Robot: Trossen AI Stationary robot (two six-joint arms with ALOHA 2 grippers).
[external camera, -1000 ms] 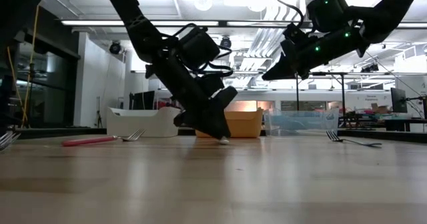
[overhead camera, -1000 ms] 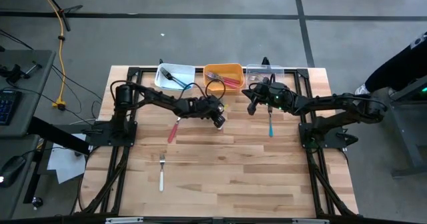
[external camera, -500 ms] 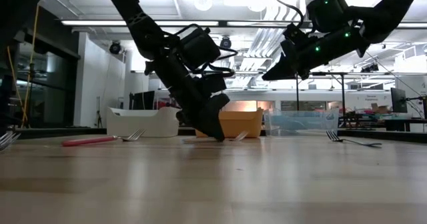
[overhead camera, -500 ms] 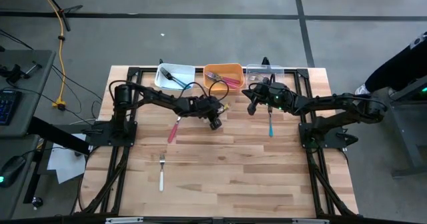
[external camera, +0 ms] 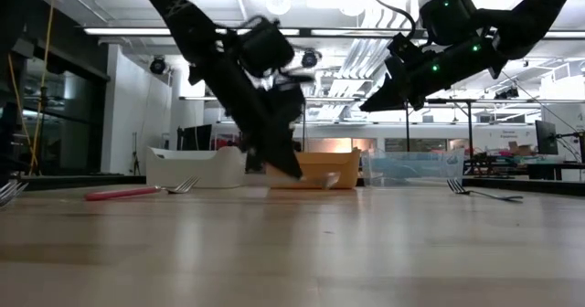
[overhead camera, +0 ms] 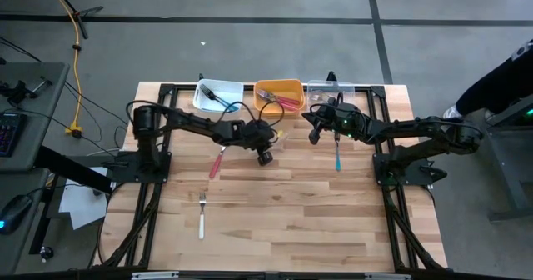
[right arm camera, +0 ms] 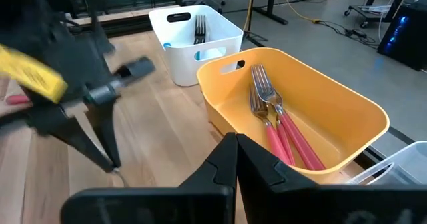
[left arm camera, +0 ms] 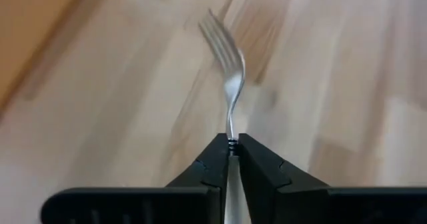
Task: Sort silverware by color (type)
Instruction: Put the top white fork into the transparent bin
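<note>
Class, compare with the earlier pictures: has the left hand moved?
Yes. In the high view the left hand has drawn slightly down the picture, away from the orange bin, gripping a fork.

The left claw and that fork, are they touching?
Touching. In the left wrist view, the left claw has both dark fingers pressed against the fork, whose neck disappears between them.

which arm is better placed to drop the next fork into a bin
Left. Its claw is already shut on a fork beside the orange bin. The right claw is shut and holds nothing near the clear bin.
</note>
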